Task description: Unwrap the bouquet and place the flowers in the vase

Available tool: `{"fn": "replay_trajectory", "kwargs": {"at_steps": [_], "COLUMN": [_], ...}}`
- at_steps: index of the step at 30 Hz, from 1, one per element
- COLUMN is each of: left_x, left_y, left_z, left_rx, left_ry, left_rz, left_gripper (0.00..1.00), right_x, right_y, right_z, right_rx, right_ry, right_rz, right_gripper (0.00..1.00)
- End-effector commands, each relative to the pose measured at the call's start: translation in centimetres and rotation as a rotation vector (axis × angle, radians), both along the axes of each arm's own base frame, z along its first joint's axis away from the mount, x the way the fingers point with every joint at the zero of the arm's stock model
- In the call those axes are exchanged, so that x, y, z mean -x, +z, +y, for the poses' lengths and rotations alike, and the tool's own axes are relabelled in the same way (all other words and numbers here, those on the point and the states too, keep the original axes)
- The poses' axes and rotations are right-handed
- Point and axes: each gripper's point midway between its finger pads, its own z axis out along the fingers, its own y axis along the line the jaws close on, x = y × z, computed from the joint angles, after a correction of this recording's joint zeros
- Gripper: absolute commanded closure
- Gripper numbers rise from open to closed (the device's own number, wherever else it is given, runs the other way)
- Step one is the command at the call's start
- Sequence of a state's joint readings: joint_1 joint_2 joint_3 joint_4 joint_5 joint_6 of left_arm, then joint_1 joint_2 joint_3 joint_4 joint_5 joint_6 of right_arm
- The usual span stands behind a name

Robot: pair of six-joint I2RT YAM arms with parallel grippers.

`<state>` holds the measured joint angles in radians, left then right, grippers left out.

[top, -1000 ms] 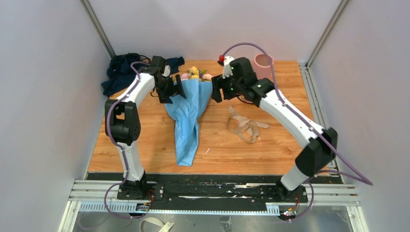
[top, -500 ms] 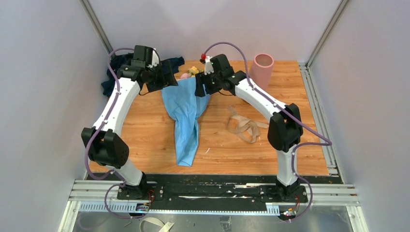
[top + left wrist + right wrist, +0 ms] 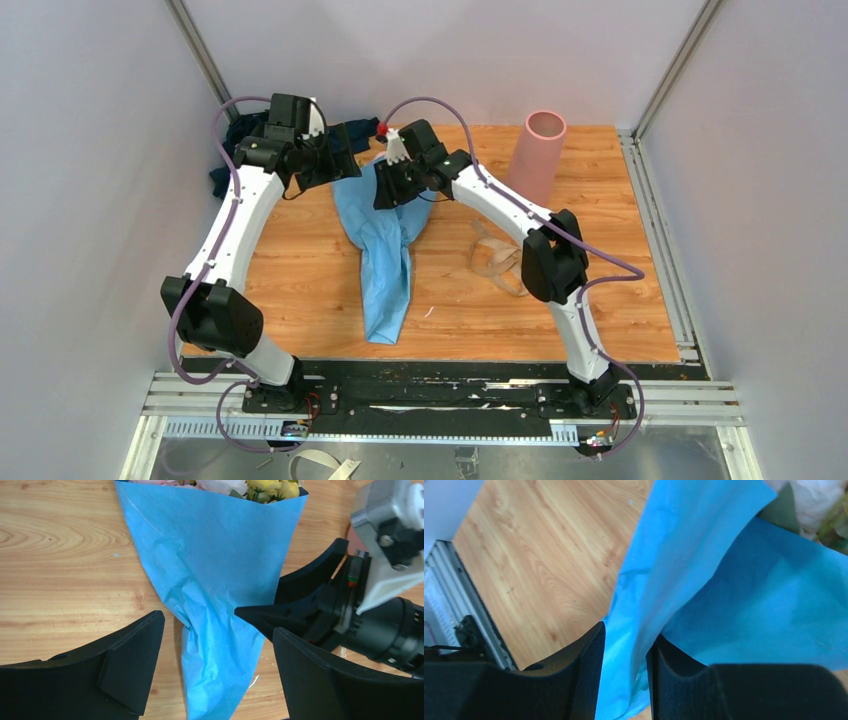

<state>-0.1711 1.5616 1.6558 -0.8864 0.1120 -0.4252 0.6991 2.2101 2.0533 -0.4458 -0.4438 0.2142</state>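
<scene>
Flowers (image 3: 272,487) sit in blue wrap (image 3: 215,545); R pincer (image 3: 626,632) nips wrap edge, L pincer (image 3: 216,625) wide open, vase (image 3: 537,155) upright

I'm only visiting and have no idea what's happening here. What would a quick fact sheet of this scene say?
Left gripper: open, pointed at the blue paper
Right gripper: closed on a fold of that paper
Flowers: still wrapped, lying flat
Ribbon: off, loose to the right of the paper
Vase: upright at the far right, no flowers in it
</scene>
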Motion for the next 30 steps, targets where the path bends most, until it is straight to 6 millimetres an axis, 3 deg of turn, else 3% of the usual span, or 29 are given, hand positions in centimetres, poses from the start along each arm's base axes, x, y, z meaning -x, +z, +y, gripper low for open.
{"fn": "replay_trajectory", "kwargs": {"at_steps": [1, 6, 12, 19, 21, 24, 28, 30], "left_x": [0.6, 0.5, 0.1, -0.4, -0.6, -0.6, -0.3, 0.2], "left_y": [0.8, 1.7, 3.2, 5.0, 4.2, 3.1, 3.4, 3.1], "left_z": [0.4, 0.6, 1.7, 3.7, 3.0, 2.7, 2.2, 1.1], "left_rx": [-0.028, -0.036, 0.012, -0.002, 0.020, 0.005, -0.055, -0.094], "left_ry": [-0.002, 0.008, 0.074, 0.109, 0.084, 0.084, 0.086, 0.061], "left_rz": [-0.020, -0.044, -0.036, -0.081, -0.047, -0.015, -0.038, -0.035], "left_gripper": [0.11, 0.11, 0.11, 0.11, 0.11, 0.12, 0.12, 0.12], "right_x": [1.5, 3.6, 7.4, 6.9, 5.9, 3.7, 0.5, -0.3], "right_y": [3.8, 5.9, 5.6, 6.1, 7.1, 8.3, 7.9, 9.2], "right_z": [2.4, 5.3, 8.5, 8.8, 7.3, 3.2, -5.3, -9.4], "right_rx": [-0.087, -0.177, -0.212, -0.213, -0.191, -0.146, -0.038, 0.004], "right_ry": [0.069, 0.147, 0.269, 0.268, 0.220, 0.105, -0.129, -0.238], "right_rz": [-0.009, 0.039, 0.090, 0.069, 0.015, -0.043, -0.079, -0.136], "right_gripper": [0.62, 0.63, 0.63, 0.62, 0.63, 0.62, 0.60, 0.60]}}
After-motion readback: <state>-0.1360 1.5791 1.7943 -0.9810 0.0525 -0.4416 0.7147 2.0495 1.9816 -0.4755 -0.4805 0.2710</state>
